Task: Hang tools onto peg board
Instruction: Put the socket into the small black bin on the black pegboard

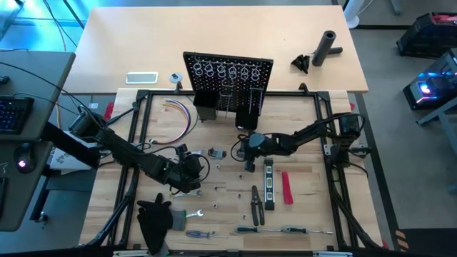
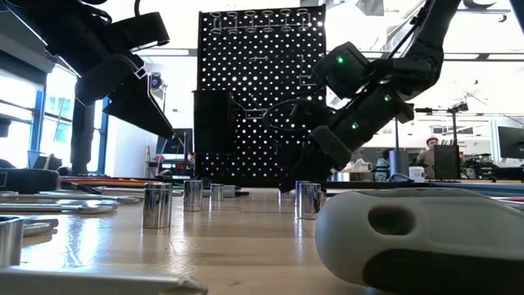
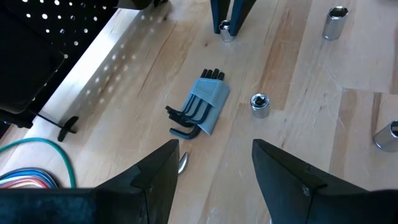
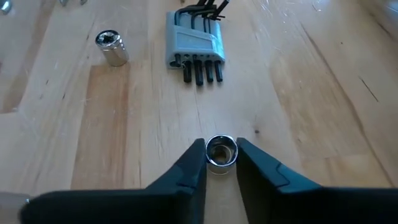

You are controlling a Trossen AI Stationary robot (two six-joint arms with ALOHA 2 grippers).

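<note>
I have the right gripper (image 4: 221, 163) low on the table before the black upright perforated peg board (image 1: 228, 75); its jaws pinch a small silver socket (image 4: 221, 152), upright, dead centre between them; left gripper (image 3: 214, 163) is half open, empty, facing the grey hex-key holder (image 3: 205, 109); right arm nearer the board.

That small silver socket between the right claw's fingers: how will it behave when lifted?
The socket looks like polished metal, so it is probably heavy for its size and slippery. It stands upright between the right claw fingers, so a loose pinch may let it slip. If tipped onto the wooden table, its round wall would likely roll.
</note>
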